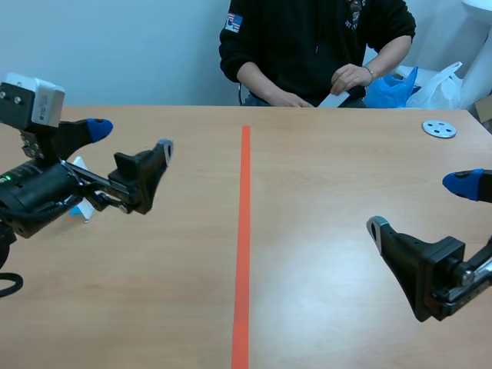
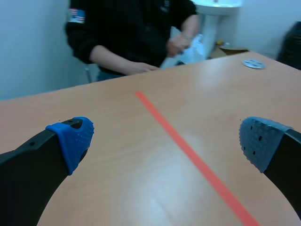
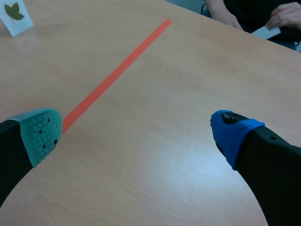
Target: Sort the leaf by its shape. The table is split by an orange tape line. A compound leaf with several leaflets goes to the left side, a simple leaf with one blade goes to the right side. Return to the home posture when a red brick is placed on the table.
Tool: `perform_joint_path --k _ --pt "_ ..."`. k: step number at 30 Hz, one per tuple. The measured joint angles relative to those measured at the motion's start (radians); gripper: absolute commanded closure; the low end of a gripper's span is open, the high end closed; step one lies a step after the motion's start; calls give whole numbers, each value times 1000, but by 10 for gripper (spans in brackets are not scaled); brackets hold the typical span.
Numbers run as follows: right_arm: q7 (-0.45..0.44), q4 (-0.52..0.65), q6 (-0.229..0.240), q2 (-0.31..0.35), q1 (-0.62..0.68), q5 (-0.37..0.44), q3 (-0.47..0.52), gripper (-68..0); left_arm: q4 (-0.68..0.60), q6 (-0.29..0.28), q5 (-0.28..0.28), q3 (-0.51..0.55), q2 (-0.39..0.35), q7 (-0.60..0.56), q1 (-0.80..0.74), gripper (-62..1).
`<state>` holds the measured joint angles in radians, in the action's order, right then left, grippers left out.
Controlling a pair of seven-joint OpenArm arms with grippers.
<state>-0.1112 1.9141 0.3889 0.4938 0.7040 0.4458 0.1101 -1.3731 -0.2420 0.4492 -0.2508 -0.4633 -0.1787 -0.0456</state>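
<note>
A small white card printed with a dark green leaf stands on the table left of the orange tape line. It is far ahead of my right gripper; the leaf is too small to tell its shape. In the scene view the left arm mostly hides the card. My left gripper hovers open above the table's left half with nothing between its fingers. My right gripper is open and empty over the right half. The tape line splits the table, and it also shows in the left wrist view.
A person sits across the table with a hand holding a white card at the far edge. A round metal disc lies at the far right. Blue and white plastic bags sit behind the table.
</note>
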Motion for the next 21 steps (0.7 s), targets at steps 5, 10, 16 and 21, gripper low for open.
perform_joint_path --k 5,10,16,21 --pt "5 0 8 0 0 7 0 -679 -214 -34 0 0 0 236 -160 -623" --pt "8 0 8 0 0 7 0 -679 -382 -40 -18 1 -14 257 -291 -623" --pt "8 0 8 0 0 7 0 -679 -446 -33 -60 17 -14 256 -377 -623" --pt "8 0 8 0 0 7 0 -679 -434 -23 -60 22 -13 231 -398 -623"
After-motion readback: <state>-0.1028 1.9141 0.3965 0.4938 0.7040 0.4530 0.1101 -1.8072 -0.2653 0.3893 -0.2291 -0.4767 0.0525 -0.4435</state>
